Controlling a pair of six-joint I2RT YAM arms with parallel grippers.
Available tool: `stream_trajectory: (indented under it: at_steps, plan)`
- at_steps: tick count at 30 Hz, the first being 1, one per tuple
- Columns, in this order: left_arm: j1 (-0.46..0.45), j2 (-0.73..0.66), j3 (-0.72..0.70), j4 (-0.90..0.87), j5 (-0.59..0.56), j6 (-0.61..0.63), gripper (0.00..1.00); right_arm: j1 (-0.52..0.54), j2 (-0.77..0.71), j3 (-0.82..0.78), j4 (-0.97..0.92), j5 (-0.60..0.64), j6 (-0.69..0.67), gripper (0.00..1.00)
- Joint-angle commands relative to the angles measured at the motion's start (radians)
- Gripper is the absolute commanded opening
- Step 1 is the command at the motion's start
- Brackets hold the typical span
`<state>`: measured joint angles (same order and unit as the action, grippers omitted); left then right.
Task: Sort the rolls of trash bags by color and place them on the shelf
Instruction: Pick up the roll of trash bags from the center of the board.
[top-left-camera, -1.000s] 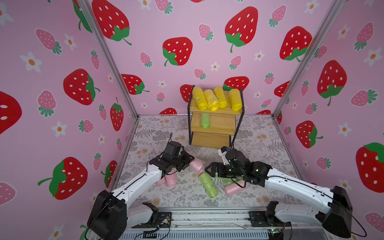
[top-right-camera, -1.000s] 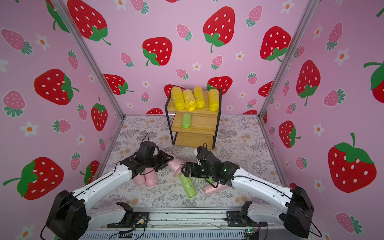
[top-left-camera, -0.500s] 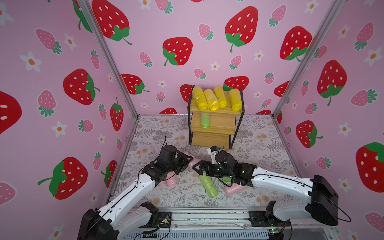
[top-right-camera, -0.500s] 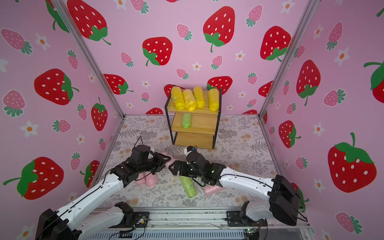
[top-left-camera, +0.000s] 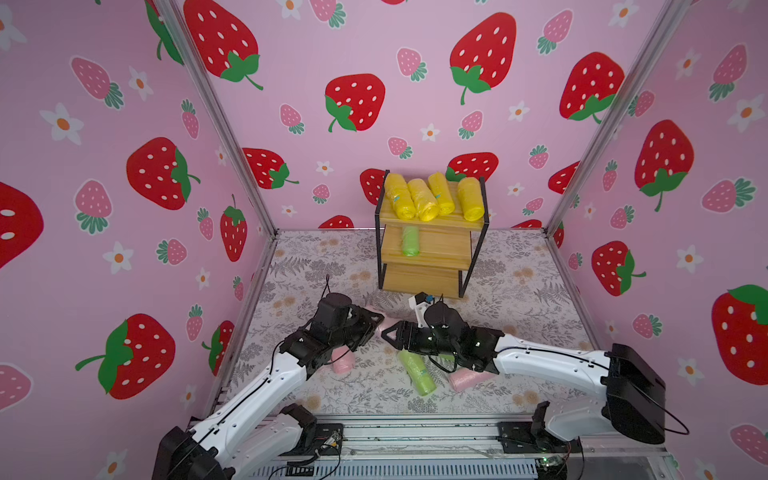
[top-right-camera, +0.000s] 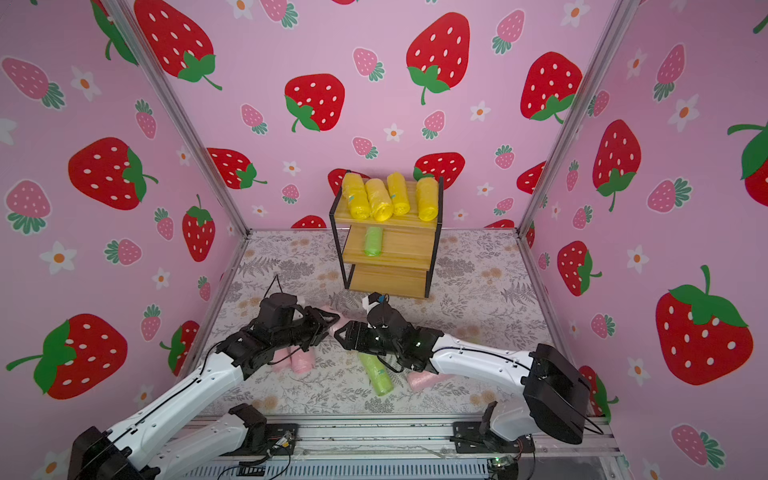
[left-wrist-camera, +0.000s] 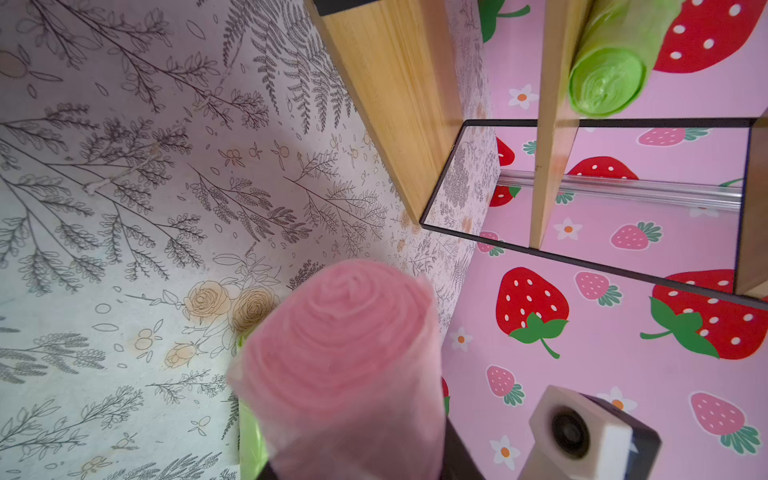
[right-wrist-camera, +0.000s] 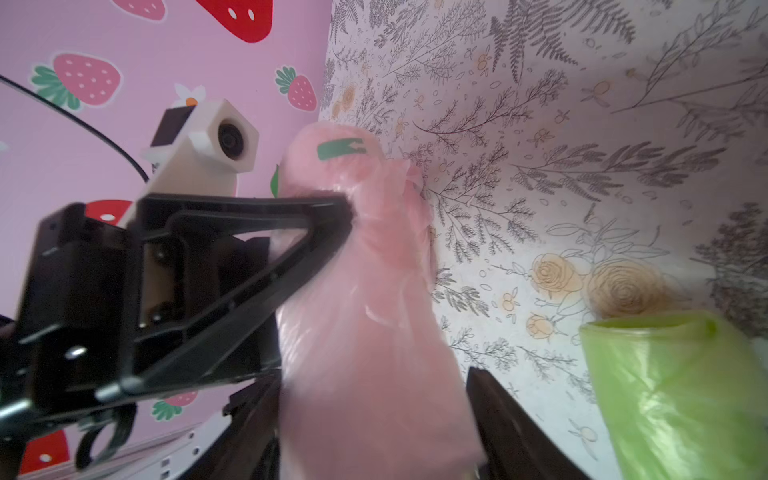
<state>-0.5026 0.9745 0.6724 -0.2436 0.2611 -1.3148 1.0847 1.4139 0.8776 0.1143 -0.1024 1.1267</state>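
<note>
pink roll (right-wrist-camera: 365, 291): pinched by left gripper (top-left-camera: 374, 322)
right gripper (top-left-camera: 390, 331): jaws flank same roll, grip unclear
step: handover, likely
next: right clamps, left releases, then shelf (top-left-camera: 424, 282)

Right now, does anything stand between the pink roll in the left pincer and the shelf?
Nothing lying loose does: the pink roll, clamped in the left pincer, faces the shelf across bare mat. The right pincer straddles the same roll, its wrist camera close beside that line. The loose green roll lies nearer the robot.
</note>
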Motion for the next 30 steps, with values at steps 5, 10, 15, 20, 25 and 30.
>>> stream_trajectory:
  at_steps: [5, 10, 15, 20, 25, 30]
  plan:
    - [-0.004, -0.005, -0.017, 0.054, -0.003, -0.015, 0.0, 0.006, 0.019, -0.033, 0.072, -0.012, 0.041, 0.27]
    - [-0.005, 0.004, 0.016, -0.022, -0.024, 0.026, 0.48, 0.001, 0.053, -0.05, 0.141, -0.033, 0.069, 0.0]
    - [-0.006, -0.012, 0.085, -0.132, -0.091, 0.14, 0.63, -0.033, 0.056, -0.099, 0.193, -0.025, 0.105, 0.0]
    - [-0.007, -0.119, 0.117, -0.205, -0.224, 0.272, 0.65, -0.083, 0.053, -0.159, 0.295, 0.018, 0.146, 0.0]
    - [-0.004, -0.237, 0.112, -0.265, -0.304, 0.38, 0.68, -0.12, 0.072, -0.178, 0.417, 0.08, 0.164, 0.0]
    - [-0.003, -0.308, 0.033, -0.228, -0.312, 0.411, 0.76, -0.176, 0.121, -0.208, 0.588, 0.175, 0.224, 0.0]
